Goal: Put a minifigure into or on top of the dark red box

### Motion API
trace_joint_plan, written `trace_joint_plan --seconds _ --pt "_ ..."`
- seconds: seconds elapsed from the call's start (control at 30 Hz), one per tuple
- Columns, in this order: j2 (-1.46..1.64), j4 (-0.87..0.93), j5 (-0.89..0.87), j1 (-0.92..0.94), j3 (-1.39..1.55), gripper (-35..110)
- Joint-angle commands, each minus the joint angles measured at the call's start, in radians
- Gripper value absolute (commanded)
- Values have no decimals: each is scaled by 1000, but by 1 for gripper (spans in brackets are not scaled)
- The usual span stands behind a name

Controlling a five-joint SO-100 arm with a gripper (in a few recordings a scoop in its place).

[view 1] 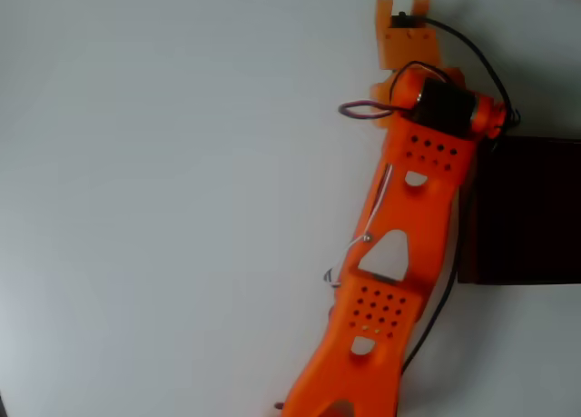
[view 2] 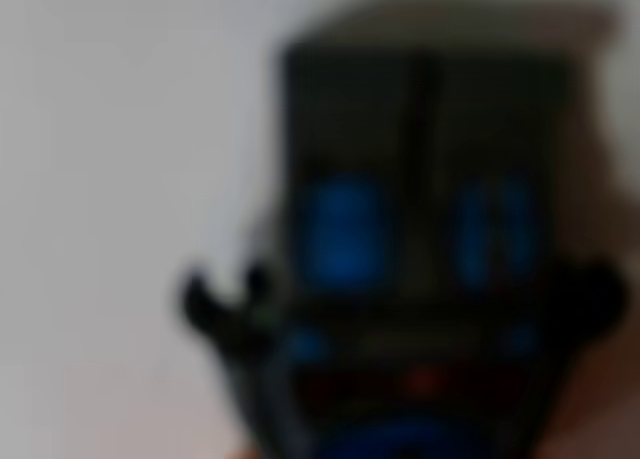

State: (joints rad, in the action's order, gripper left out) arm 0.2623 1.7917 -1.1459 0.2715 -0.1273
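Closest to my wrist camera is the minifigure (view 2: 345,229), so near the lens that it is all blur: a dark, blocky shape with two bright blue patches side by side, more blue and a small red spot lower down, and rounded black lumps sticking out at either side. It sits in the lower middle of the wrist view with pale table (view 2: 110,179) behind it on the left. Its edges are too soft for me to make out any finer form.

The overhead view gives me what the wrist view does not. My arm (view 1: 399,253) is glossy orange plastic, flat-sided, pierced with rows of small round holes and larger cut-outs, and thin cables run along both of its edges. It reaches from the table's bottom edge up toward the top edge. At its tip my gripper (view 1: 403,4) shows two short orange prongs with a small dark piece just below them; whether the jaws are spread or pressed on anything I cannot tell.

The dark red box (view 1: 531,208) lies against the right edge of the smooth white table, a matt maroon rectangle just beside my arm's upper link.
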Motion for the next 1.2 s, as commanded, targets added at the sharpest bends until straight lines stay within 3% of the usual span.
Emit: trace_joint_plan --seconds 0.0,0.1,0.57,0.83,0.93,1.17 --pt "9 11 -5 11 -31 0" --pt "67 43 49 35 -32 0" --pt "758 44 284 423 500 0" --pt "621 44 336 485 558 0" --pt "546 44 327 482 538 12" --pt "523 44 370 463 522 17"
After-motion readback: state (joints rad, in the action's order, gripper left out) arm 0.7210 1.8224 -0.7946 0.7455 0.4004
